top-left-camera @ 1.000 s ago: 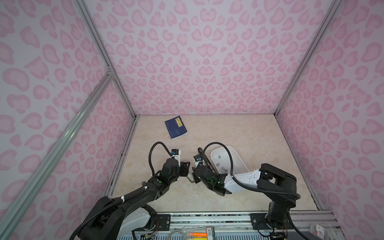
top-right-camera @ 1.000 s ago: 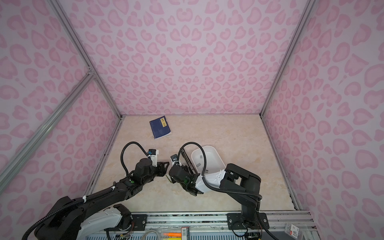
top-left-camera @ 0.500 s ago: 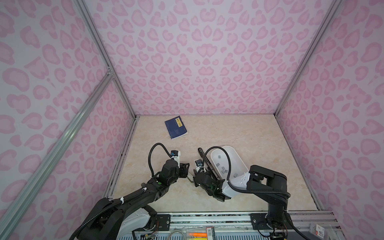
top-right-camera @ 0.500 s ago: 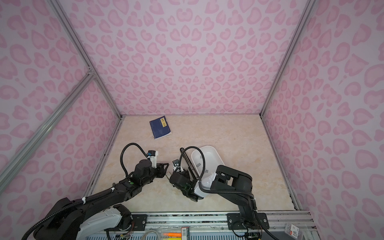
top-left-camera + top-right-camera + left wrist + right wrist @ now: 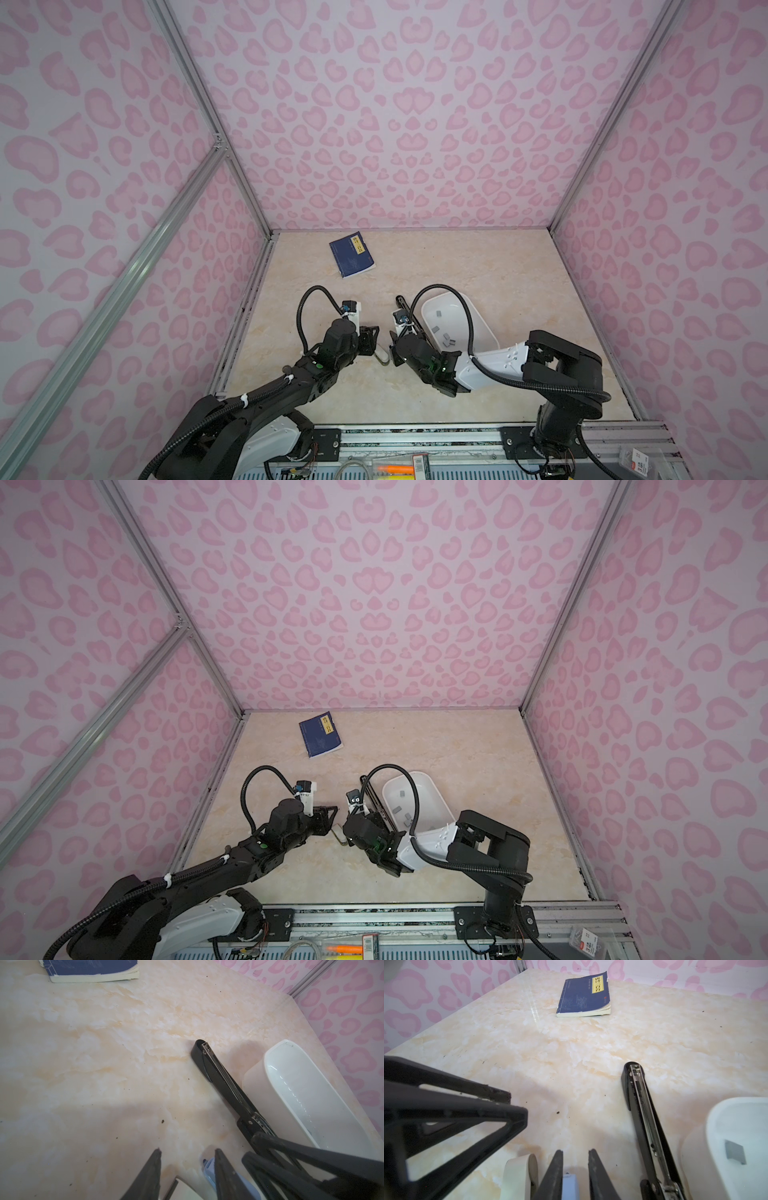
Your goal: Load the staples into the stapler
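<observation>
Marble tabletop, white tray with staples

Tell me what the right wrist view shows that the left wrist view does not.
Only right wrist: a grey staple block in the white tray, and the blue book's yellow title label. Only left wrist: most of the tray's long rim, no staples in sight. Both: the open black stapler beside the tray, the book, the left tool, the right tool.
</observation>
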